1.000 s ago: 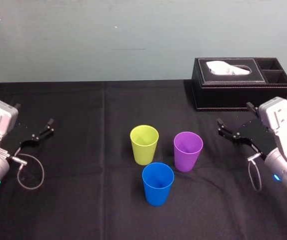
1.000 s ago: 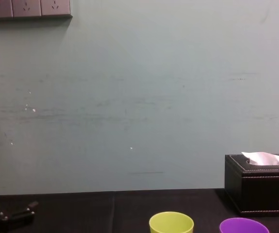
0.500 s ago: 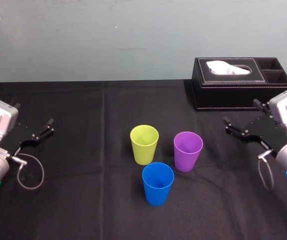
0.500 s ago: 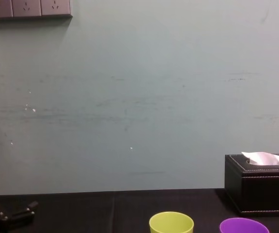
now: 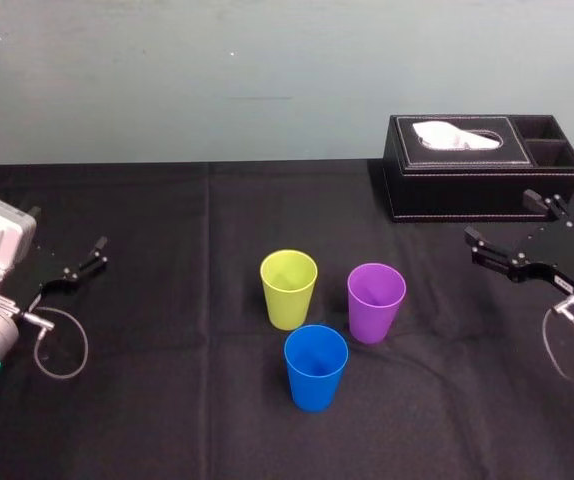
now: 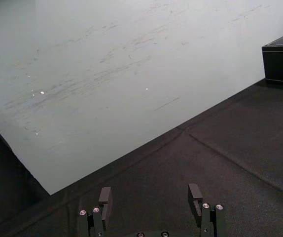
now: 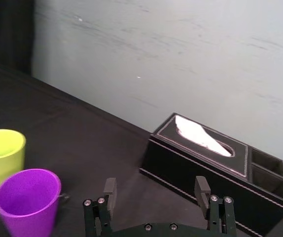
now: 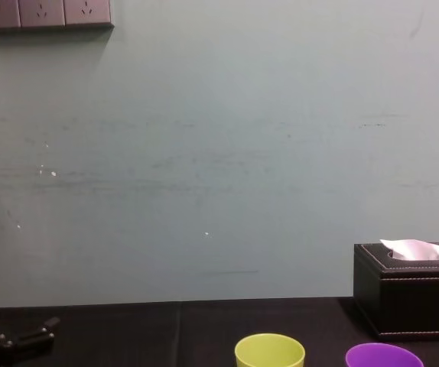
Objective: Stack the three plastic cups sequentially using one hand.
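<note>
On the black tablecloth (image 5: 167,300), mid-table, stand 3 cups, all upright, mouths up, none touching. The yellow-green cup (image 5: 288,289) is rear left, the purple cup (image 5: 376,301) to its right, and the blue cup (image 5: 316,366) nearest the robot, just in front of the gap btwn them. Nothing is nested yet, so the task looks to be at its start, w/ 2 stacking moves left. Right gripper (image 7: 155,183) hovers near the table's right edge, in front of the tissue box (image 5: 482,168), fingers apart, empty, well clear of the purple cup. Left gripper (image 6: 150,192) sits parked far left, fingers apart, empty. Count: 3 cups, 1 tissue box, 2 grippers.
</note>
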Controlling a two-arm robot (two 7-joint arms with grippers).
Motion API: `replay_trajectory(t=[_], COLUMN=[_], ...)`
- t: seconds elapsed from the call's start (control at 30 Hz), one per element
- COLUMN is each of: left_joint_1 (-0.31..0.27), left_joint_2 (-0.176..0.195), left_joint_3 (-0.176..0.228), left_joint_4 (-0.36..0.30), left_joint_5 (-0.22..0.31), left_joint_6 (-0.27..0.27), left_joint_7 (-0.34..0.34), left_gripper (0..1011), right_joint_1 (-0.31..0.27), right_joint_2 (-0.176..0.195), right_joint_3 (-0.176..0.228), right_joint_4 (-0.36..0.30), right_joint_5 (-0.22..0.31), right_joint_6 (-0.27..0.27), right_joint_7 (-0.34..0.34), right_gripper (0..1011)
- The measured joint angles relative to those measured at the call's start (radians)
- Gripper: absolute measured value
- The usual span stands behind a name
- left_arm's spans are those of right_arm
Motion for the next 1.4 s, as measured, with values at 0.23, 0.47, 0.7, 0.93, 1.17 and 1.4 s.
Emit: replay_trajectory(t=[0.23,0.47,0.7,0.93,1.17,1.4], left_joint_1=[0.000,0.000,0.000,0.000,0.000,0.000], left_joint_2=[0.000,0.000,0.000,0.000,0.000,0.000], left_joint_3=[0.000,0.000,0.000,0.000,0.000,0.000], left_joint_4=[0.000,0.000,0.000,0.000,0.000,0.000], left_joint_5=[0.000,0.000,0.000,0.000,0.000,0.000], left_joint_6=[0.000,0.000,0.000,0.000,0.000,0.000], left_joint_7=[0.000,0.000,0.000,0.000,0.000,0.000], left_gripper=[1010,1010,1010,1010,1010,1010], right_joint_1=[-0.054,-0.112,-0.159,-0.199,-0.229,-0.234], right_joint_2=[0.053,0.085,0.092,0.080,0.053,0.029], right_joint_3=[0.049,0.089,0.107,0.117,0.114,0.096], right_joint_4=[-0.054,-0.091,-0.112,-0.133,-0.143,-0.138], right_joint_5=[0.085,0.131,0.141,0.144,0.131,0.108], right_joint_6=[0.025,0.037,0.042,0.048,0.055,0.057], right_joint_7=[0.125,0.202,0.242,0.257,0.260,0.263], right_gripper=[1003,1003,1003,1003,1003,1003])
